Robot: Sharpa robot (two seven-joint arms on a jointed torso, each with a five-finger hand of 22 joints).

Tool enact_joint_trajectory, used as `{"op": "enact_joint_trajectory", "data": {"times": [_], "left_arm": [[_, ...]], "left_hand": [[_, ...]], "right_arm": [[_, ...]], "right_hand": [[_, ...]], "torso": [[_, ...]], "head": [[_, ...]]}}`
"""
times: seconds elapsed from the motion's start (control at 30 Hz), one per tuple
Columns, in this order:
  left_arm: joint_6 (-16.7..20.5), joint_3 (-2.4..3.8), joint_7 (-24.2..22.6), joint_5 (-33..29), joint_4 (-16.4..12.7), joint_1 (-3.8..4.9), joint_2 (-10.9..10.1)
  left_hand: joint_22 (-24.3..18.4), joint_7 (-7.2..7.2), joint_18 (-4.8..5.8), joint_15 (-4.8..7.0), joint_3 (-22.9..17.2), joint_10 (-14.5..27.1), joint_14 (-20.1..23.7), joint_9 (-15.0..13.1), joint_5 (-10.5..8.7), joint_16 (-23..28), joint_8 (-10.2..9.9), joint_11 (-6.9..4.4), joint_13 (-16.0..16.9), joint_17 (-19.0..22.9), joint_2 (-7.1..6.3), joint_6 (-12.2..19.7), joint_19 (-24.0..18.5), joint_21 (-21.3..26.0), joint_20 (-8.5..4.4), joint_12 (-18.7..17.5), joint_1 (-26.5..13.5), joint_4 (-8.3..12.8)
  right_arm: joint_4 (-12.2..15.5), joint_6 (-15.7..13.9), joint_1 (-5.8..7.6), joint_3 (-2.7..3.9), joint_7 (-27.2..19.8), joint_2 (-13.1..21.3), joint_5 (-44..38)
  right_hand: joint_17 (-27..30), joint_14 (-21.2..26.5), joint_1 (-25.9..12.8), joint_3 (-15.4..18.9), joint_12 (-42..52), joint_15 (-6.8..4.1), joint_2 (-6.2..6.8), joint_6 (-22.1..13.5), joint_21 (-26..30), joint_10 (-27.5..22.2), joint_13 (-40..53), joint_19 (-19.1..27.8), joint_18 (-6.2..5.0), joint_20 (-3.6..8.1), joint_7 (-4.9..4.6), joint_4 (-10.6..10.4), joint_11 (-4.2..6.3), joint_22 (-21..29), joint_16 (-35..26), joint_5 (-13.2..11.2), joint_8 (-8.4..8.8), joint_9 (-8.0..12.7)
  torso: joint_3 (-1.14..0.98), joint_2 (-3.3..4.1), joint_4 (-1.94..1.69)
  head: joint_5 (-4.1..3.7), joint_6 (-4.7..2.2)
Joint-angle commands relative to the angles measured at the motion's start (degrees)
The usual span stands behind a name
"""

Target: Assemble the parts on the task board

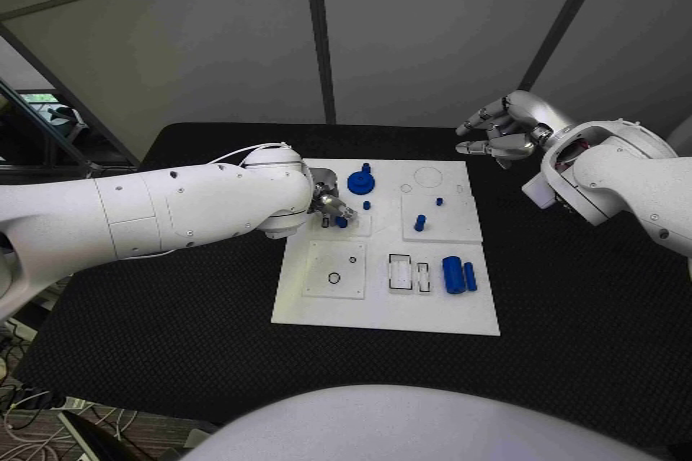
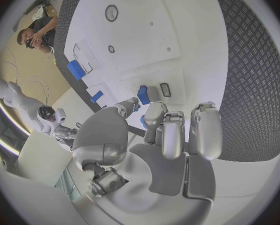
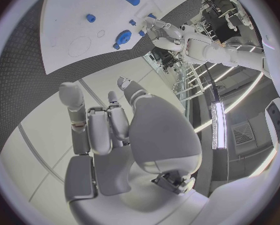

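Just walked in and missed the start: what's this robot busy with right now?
It is assembling small blue parts on the white task board. The left hand is down at the board's far-left section, opening above a small blue piece. The right hand hangs empty over the table's far right. Two blue cylinders lie on the board's right side.

One white board (image 1: 378,316), two robot hands, left (image 1: 326,205) and right (image 1: 500,131), and about eight blue pieces, including two cylinders (image 1: 459,274) side by side.
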State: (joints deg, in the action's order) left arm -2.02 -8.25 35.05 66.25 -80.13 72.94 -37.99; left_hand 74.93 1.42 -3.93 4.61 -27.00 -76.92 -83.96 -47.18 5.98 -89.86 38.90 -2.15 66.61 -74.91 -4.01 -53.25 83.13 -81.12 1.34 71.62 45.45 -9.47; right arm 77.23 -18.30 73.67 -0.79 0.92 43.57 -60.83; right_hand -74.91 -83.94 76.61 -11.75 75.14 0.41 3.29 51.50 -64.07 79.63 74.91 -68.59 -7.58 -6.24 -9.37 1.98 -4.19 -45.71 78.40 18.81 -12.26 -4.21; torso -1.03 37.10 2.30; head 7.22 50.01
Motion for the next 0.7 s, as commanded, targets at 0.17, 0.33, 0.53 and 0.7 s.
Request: {"op": "enact_joint_trajectory", "data": {"times": [0.17,0.33,0.53,0.7], "left_arm": [[0.12,-0.04,0.39,-0.18,-0.31,-0.02,-0.09],[0.04,-0.03,0.39,-0.19,-0.44,-0.01,-0.1],[0.25,-0.01,0.4,-0.18,-0.89,0.0,-0.33],[0.45,0.02,0.41,-0.18,-1.16,0.03,-0.54]], "left_hand": [[4.61,-0.1,1.2,0.52,0.57,-0.6,-6.04,-0.11,0.28,-0.14,0.34,-0.12,0.39,-15.09,-0.15,-0.61,0.41,-0.16,0.08,0.52,-0.57,-0.12],[4.64,-0.17,1.2,0.55,0.72,-0.71,-6.04,-0.22,0.31,-0.14,0.47,-0.17,0.51,-15.09,-0.1,-0.74,0.43,-0.18,0.06,0.64,-0.51,-0.19],[4.76,-0.24,1.23,0.59,0.85,-0.88,-6.04,-0.34,0.34,-0.14,0.6,-0.23,0.72,-15.09,0.03,-0.87,0.5,-0.26,0.02,0.82,-0.39,-0.27],[4.79,-0.28,1.23,0.62,0.89,-0.92,-6.04,-0.41,0.36,-0.14,0.67,-0.27,0.74,-15.09,0.13,-0.92,0.52,-0.28,0.0,0.85,-0.27,-0.28]], "right_arm": [[-0.23,0.71,0.12,0.05,-0.1,-0.12,-0.45],[-0.45,0.93,0.12,0.05,-0.07,-0.29,-0.46],[-0.69,1.05,0.12,0.05,-0.06,-0.4,-0.46],[-0.88,1.1,0.11,0.05,-0.07,-0.48,-0.47]], "right_hand": [[-3.5,-1.1,0.65,-0.11,-0.26,-0.45,0.2,-0.48,0.31,-0.44,0.48,0.17,-0.67,0.25,-0.06,0.18,-0.04,0.09,-0.16,-0.15,-0.33,0.07],[-3.5,-1.1,0.63,-0.1,-0.26,-0.45,0.23,-0.48,0.32,-0.44,0.47,0.16,-0.67,0.25,-0.06,0.18,-0.04,0.09,-0.16,-0.16,-0.33,0.07],[-3.48,-1.09,0.58,-0.08,-0.28,-0.44,0.31,-0.49,0.34,-0.45,0.45,0.17,-0.67,0.25,-0.07,0.18,-0.05,0.11,-0.18,-0.17,-0.35,0.08],[-3.48,-1.09,0.58,-0.08,-0.28,-0.44,0.31,-0.49,0.34,-0.45,0.45,0.17,-0.67,0.25,-0.07,0.18,-0.05,0.11,-0.18,-0.17,-0.35,0.08]], "torso": [[0.0,0.01,-0.03],[0.0,0.02,-0.03],[-0.01,0.02,-0.03],[-0.01,0.04,-0.02]], "head": [[-0.05,-0.01],[0.0,-0.01],[0.0,-0.01],[-0.01,-0.01]]}}
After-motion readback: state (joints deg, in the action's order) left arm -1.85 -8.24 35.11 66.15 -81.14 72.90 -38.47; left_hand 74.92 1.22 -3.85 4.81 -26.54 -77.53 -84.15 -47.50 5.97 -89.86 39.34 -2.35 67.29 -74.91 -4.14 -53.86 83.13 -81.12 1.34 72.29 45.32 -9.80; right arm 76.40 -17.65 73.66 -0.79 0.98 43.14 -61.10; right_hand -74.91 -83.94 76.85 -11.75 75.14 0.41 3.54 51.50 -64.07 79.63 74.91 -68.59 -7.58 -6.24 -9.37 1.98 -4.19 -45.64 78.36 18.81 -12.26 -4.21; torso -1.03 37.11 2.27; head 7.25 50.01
